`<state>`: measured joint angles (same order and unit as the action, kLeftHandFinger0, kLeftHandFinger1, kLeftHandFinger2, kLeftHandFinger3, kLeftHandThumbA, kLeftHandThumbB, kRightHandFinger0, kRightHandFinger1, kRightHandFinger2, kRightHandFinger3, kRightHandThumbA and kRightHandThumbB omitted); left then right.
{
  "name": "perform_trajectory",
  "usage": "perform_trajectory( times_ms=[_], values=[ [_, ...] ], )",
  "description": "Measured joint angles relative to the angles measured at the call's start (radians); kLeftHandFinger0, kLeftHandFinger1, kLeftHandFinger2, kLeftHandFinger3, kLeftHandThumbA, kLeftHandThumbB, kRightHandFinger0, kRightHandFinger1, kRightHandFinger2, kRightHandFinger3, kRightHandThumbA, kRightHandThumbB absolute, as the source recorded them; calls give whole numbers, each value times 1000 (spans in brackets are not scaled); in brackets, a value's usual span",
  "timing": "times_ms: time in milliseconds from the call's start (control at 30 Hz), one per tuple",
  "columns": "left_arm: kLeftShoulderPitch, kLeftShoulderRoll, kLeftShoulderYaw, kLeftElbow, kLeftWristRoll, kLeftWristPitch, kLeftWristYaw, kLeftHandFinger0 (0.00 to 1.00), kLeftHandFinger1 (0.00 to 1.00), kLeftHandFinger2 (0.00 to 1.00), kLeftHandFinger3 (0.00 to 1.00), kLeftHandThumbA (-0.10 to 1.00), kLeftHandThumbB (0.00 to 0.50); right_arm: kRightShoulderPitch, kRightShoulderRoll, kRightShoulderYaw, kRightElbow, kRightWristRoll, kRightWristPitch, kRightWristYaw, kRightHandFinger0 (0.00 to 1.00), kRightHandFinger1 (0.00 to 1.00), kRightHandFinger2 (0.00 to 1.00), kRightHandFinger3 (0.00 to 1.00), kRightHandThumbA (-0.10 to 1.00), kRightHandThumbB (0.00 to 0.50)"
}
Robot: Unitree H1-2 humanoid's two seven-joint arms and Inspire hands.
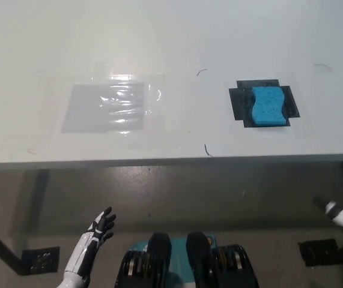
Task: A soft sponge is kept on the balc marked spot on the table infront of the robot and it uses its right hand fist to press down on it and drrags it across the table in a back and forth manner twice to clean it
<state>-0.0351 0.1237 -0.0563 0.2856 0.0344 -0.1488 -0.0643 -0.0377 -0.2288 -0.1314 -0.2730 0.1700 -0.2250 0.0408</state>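
a pale grey-white table top (177, 36) is seen filling the upper half of the head view, with its front edge running across the middle of the picture and a darker floor (177, 192) shown below it. at about two o'clock from the picture's centre a black marked patch (238, 102) is laid flat on the table, and a bright blue soft sponge with wavy sides (267, 107) is set on it, its long side running away from the robot, so that black is left showing to both sides and behind it. at about ten o'clock a clear shiny plastic sheet (108, 107) is taped flat on the table, well apart from the sponge, and glare is caught on its wrinkles. two small dark curved marks are seen on the table between the sheet and the patch.

the white left hand (101, 227) is held at about seven o'clock, below the table edge and over the floor, with its dark fingers spread apart and nothing grasped. the black right hand (339, 215) is only partly caught at the picture's right edge, at about four o'clock, also below the table edge and well apart from the sponge; whether it is open or closed cannot be told.
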Motion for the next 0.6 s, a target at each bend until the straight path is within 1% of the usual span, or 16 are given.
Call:
perform_trajectory(
  times_ms=[33, 67, 100, 133, 167, 200, 233, 267, 300, 333, 367, 433, 467, 533, 567, 600],
  values=[
    [0, 0, 0, 0, 0, 0, 0, 1000, 1000, 1000, 1000, 1000, 33, -29, -18, -9, -27, 9, 12, -3, 1000, 1000, 1000, 1000, 1000, 372],
    [0, 0, 0, 1, 0, 0, 0, 1000, 1000, 1000, 1000, 1000, 43, -71, -39, -20, -58, 20, 31, -8, 1000, 1000, 1000, 1000, 1000, 340],
    [0, 0, 0, 2, 0, 0, 0, 1000, 1000, 1000, 1000, 1000, 43, -105, -54, -27, -79, 27, 44, -12, 1000, 1000, 1000, 1000, 1000, 339],
    [0, -1, 0, 2, 0, 0, 0, 1000, 1000, 1000, 1000, 1000, 41, -168, -76, -36, -103, 42, 63, -19, 1000, 1000, 1000, 1000, 1000, 158],
    [-1, -2, 0, 2, 0, 0, 0, 1000, 1000, 1000, 1000, 1000, 41, -205, -87, -41, -115, 53, 78, -23, 1000, 1000, 1000, 1000, 1000, 177],
    [0, -2, 0, 2, 0, 0, 0, 1000, 1000, 1000, 1000, 1000, 37, -262, -95, -47, -124, 62, 95, -30, 918, 1000, 1000, 1000, 1000, 143],
    [0, -2, 0, 2, 0, 0, 0, 1000, 1000, 1000, 1000, 1000, 34, -304, -95, -51, -127, 69, 108, -38, 364, 531, 543, 606, 971, 47],
    [0, -2, 0, 2, 0, 0, 0, 1000, 1000, 1000, 1000, 1000, 35, -358, -91, -55, -127, 75, 121, -47, 123, 260, 264, 353, 971, 49],
    [0, -2, 0, 2, 0, 0, 0, 1000, 1000, 1000, 1000, 1000, 35, -381, -89, -57, -127, 78, 129, -53, 26, 152, 169, 269, 989, 42],
    [0, -2, 0, 2, 0, 0, 0, 1000, 1000, 1000, 1000, 1000, 33, -447, -83, -60, -125, 84, 146, -64, 1, 6, 7, 11, 1000, 81],
    [0, -2, 0, 2, 0, 0, 0, 1000, 1000, 1000, 1000, 1000, 31, -487, -78, -62, -123, 88, 159, -71, 0, 0, 0, 0, 1000, 137],
    [1, -2, 0, 2, 0, 0, 0, 1000, 1000, 1000, 1000, 1000, 39, -562, -67, -64, -103, 93, 183, -84, 0, 0, 0, 0, 1000, 170],
    [1, -2, 0, 2, 0, 0, 0, 1000, 1000, 1000, 1000, 1000, 41, -619, -58, -65, -82, 100, 202, -91, 0, 0, 0, 0, 1000, 197],
    [1, -2, 0, 2, 0, 0, 0, 1000, 1000, 1000, 1000, 1000, 43, -701, -48, -65, -30, 105, 225, -98, 0, 0, 0, 0, 1000, 200],
    [1, -2, 0, 2, 0, 0, 0, 1000, 1000, 1000, 1000, 1000, 49, -733, -44, -65, -2, 107, 232, -99, 0, 0, 0, 0, 1000, 179],
    [1, -2, 0, 2, 0, 0, 0, 1000, 1000, 1000, 1000, 1000, 48, -780, -40, -65, 47, 110, 243, -101, 0, 0, 0, 0, 1000, 190]
  ],
)
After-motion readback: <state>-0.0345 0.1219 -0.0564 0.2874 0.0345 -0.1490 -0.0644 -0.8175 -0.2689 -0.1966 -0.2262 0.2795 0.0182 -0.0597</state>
